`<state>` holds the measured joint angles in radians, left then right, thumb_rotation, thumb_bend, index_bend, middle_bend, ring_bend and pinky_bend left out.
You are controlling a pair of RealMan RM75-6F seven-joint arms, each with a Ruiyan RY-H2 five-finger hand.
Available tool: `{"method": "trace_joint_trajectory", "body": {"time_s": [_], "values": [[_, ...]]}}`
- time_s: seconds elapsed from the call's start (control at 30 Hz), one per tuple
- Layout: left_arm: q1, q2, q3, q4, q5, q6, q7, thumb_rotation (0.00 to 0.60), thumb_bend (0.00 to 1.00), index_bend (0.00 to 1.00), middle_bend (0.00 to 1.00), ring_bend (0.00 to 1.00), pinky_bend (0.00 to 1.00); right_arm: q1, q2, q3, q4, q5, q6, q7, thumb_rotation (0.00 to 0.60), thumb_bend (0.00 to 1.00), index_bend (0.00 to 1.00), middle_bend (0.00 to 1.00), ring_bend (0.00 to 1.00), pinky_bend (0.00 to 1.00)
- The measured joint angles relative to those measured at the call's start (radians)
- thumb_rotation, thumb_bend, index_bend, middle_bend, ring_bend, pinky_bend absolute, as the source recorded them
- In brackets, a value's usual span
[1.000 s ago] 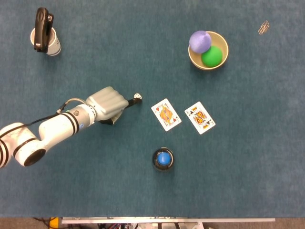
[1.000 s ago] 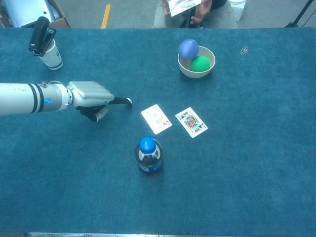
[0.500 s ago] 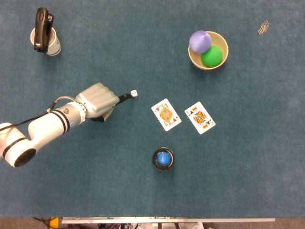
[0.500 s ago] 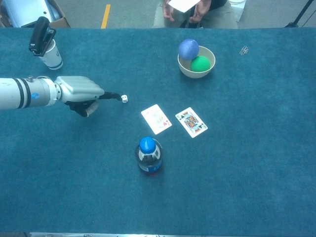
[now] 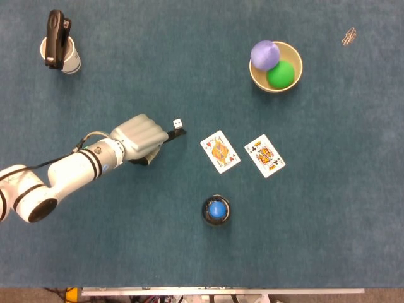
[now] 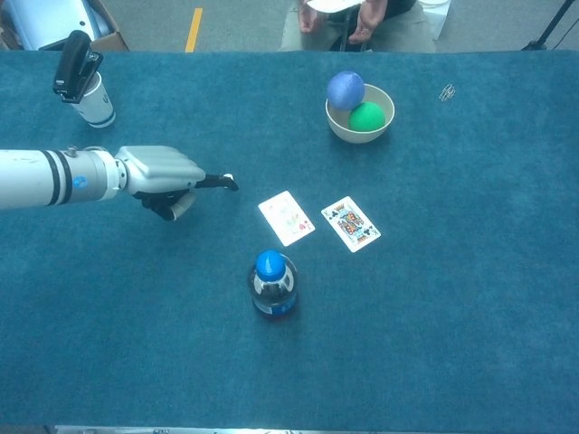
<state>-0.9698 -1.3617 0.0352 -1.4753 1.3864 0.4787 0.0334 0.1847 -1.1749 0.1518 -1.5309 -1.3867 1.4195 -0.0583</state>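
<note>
My left hand lies on the blue cloth left of centre, fingers curled in and one dark-tipped finger stretched out to the right. A small white die sits just above that fingertip; whether they touch I cannot tell. In the chest view the left hand points the same way at the die. It holds nothing. The right hand shows in neither view.
Two playing cards lie face up right of the die. A blue-capped bottle stands nearer the front. A bowl with a purple and a green ball, a cup holding a black object, and a paper clip sit at the back.
The left hand drew back to the upper left, then came right again. The die moved a little up and left and now sits just above the fingertip.
</note>
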Motion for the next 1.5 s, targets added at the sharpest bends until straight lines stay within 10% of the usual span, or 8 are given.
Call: {"method": "trace_joint_trajectory", "body": {"time_s": [1.5], "values": [[-0.043, 0.008, 0.015, 0.041, -0.079, -0.062, 0.007, 0.600, 0.99, 0.00, 1.00, 1.00, 0.98, -0.014, -0.001, -0.002, 0.006, -0.006, 0.014, 0.012, 0.600, 0.30, 0.34, 0.37, 0.25, 0.33]]}}
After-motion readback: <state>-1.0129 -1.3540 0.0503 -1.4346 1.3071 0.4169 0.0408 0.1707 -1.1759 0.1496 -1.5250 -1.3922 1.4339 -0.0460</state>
